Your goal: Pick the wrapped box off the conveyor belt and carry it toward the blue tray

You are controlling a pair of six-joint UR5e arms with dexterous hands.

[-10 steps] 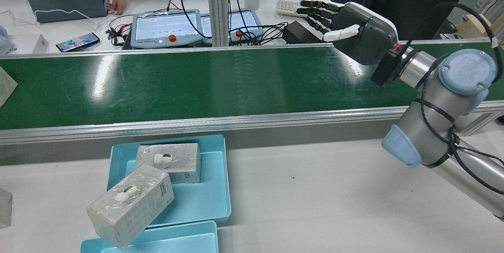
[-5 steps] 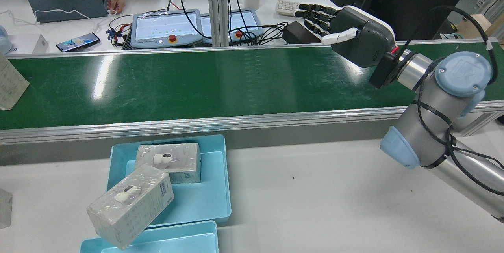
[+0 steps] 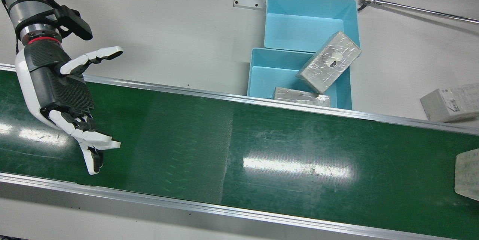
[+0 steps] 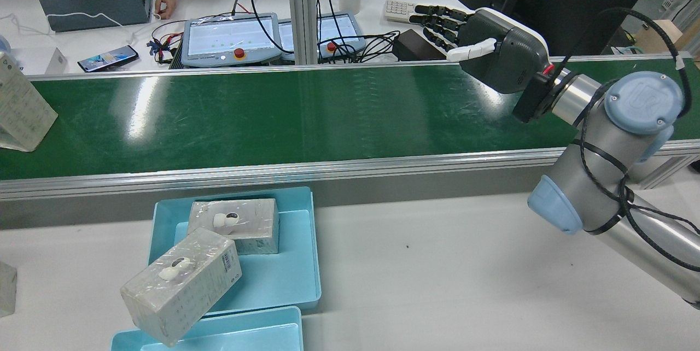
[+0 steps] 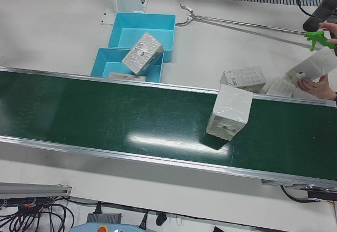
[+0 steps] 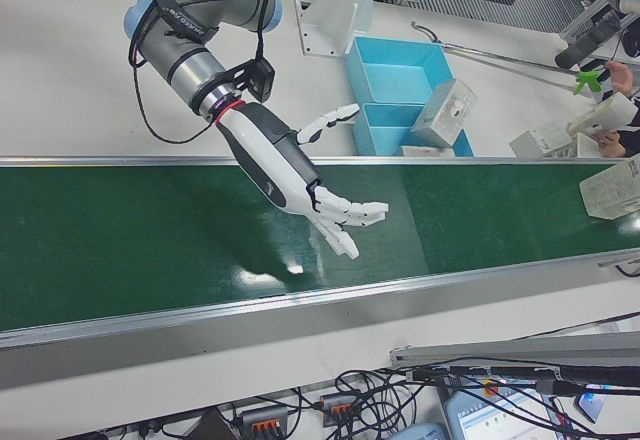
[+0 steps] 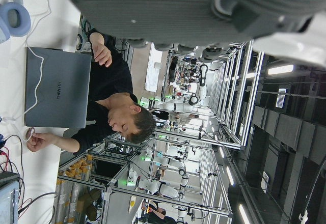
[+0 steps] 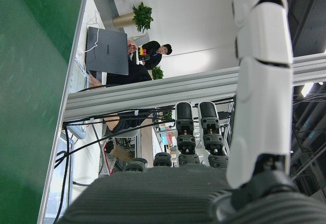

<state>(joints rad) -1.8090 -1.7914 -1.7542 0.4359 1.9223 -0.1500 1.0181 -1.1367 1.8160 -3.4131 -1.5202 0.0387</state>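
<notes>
Right-front view shows my right hand (image 6: 300, 185) hovering over the conveyor belt (image 6: 120, 240), fingers spread wide and holding nothing. The wrapped box (image 5: 228, 112) stands tilted on the belt toward the robot's left end, well apart from my hand. I judge the step is to wait with the palm facing upstream, then close across the box's broad faces rather than its corners (the film looks slick and crinkled, so a firm, flat squeeze seems safer). The belt is glossy green with an aluminium rim. The blue tray (image 4: 298, 263) sits on the white worktop (image 4: 437, 263) near the belt edge, already holding two similar boxes, one leaning on its rim. My left hand is open and empty.
</notes>
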